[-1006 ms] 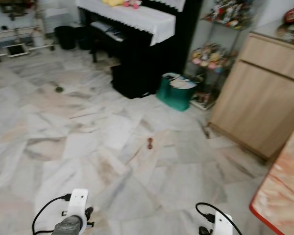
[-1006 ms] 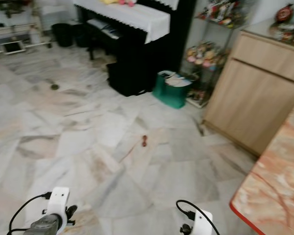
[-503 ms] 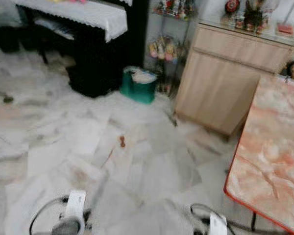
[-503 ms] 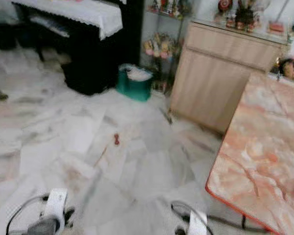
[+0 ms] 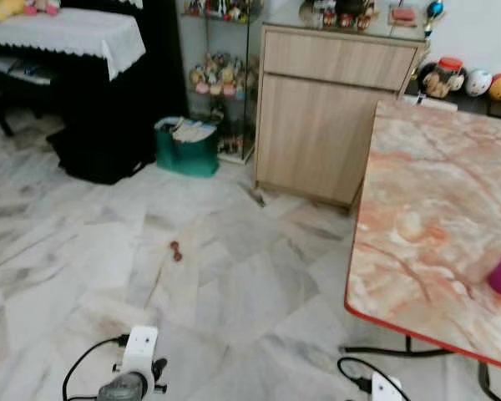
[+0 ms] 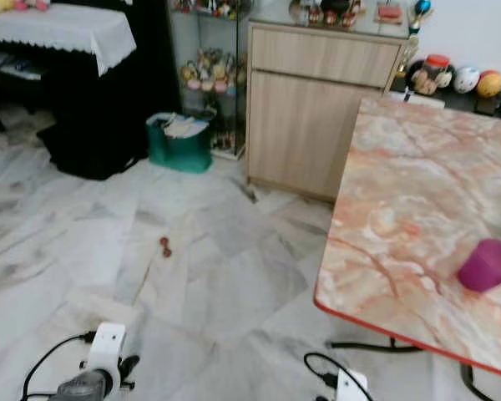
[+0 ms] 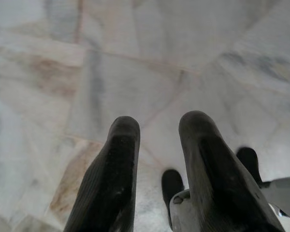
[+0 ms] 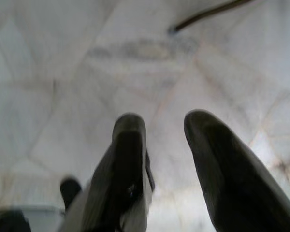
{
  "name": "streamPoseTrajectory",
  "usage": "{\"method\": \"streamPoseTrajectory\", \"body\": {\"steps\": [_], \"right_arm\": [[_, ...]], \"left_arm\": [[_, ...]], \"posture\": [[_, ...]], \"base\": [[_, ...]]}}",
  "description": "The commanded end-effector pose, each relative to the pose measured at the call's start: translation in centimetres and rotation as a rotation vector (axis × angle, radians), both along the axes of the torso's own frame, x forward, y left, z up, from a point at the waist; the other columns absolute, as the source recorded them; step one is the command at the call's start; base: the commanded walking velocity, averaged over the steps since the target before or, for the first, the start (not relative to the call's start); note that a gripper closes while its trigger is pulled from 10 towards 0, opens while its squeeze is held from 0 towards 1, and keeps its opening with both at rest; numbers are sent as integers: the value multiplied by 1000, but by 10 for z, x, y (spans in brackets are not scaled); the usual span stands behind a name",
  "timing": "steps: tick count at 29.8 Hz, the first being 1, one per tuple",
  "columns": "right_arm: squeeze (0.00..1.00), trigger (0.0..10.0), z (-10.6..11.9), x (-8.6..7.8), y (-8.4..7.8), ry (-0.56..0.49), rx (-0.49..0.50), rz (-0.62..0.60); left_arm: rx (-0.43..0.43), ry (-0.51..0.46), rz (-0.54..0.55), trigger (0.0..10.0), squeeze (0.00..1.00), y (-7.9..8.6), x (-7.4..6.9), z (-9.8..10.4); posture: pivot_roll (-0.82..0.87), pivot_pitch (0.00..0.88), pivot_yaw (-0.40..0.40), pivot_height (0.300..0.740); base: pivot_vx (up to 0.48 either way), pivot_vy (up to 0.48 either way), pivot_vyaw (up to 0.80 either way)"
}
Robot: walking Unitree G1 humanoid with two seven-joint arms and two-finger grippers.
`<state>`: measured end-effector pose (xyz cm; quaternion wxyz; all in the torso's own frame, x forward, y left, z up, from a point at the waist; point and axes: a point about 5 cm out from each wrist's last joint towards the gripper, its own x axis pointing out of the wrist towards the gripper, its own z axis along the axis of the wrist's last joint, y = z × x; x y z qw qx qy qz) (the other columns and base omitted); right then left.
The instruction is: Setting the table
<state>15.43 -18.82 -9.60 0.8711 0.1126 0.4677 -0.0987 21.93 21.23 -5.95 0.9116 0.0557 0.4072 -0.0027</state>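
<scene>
Table (image 6: pixel 401 209) w/ pink-orange marble top, red edge, on robot's right. Purple cup (image 6: pixel 488 264) on it, near front edge. Grey-white marble floor (image 5: pixel 234 284) w/ brown streaks. Small red-brown thing (image 5: pixel 176 251) on floor, mid room, too small to tell what. Green bag (image 5: pixel 186 150) full of papers on floor, next to black piano (image 5: pixel 100 109) & just beside glass shelf (image 5: pixel 221 75). Wood cabinet (image 5: pixel 330 117) stands on floor behind table. Black table leg (image 5: pixel 392 352) on floor under table edge.

Grey marble floor (image 5: pixel 234 284), wood cabinet (image 5: pixel 330 117), black piano (image 5: pixel 75 92), glass shelf (image 5: pixel 221 75)
</scene>
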Motion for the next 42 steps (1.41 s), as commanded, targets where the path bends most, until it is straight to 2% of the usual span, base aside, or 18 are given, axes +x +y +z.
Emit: {"method": "streamPoseTrajectory", "body": {"steps": [1, 17, 26, 32, 35, 42], "right_arm": [[0, 10000, -2, -6, 1, 20, 5, -2], [0, 10000, -2, -4, 0, 12, -2, 7], [0, 10000, -1, -4, 0, 0, -6, 12], [0, 10000, 0, 4, 21, -14, 1, 36], [0, 10000, 0, 6, 23, -17, 0, 40], [0, 10000, 1, 3, 11, -23, -13, 28]], "left_arm": [[-2, 18, -13, 10000, 0, -3, -3, -3], [-10, 34, -31, 10000, 0, -5, -5, -4], [1, 34, -51, 10000, 0, -4, -5, -4], [17, 26, -63, 10000, 0, -3, -4, -3], [11, 23, -66, 10000, 0, -4, -4, -3], [7, 22, -68, 10000, 0, -6, -3, -3]], "posture": [[52, 0, -53, 740], [43, 0, -42, 740], [40, 0, -40, 740], [41, 0, -44, 740], [41, 0, -45, 740], [41, 0, -45, 740]], "base": [[0, 0, -725], [0, 0, -725], [0, 0, 0], [0, 0, 0], [0, -129, 0], [0, -387, 0]]}}
